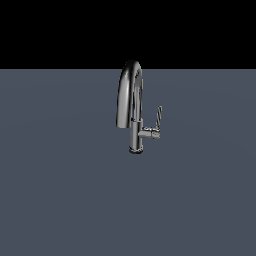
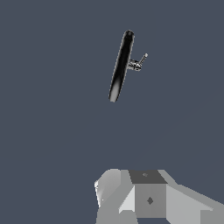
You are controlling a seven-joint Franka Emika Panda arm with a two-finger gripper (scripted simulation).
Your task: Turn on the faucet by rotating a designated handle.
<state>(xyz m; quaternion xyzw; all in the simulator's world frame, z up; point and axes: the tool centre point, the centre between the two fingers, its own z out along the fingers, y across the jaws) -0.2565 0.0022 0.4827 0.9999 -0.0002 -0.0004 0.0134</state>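
while the faucet [image 1: 131,107] stands alone on the desk [image 1: 60,200], the handle [image 1: 158,119] is seen on a short stub at the exterior view's right of its body, its long axis nearly upright. in the wrist view the gripper [image 2: 148,197] is held well apart above; whether the jaws are open cannot be told. nothing is held, and open room is left all round.

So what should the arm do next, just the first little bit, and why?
Probably ease down toward the handle, the thin lever on the faucet at the exterior view's right. The wrist view shows it apart from the arm, nothing touching it, and the gripper's fingers are not clearly visible.
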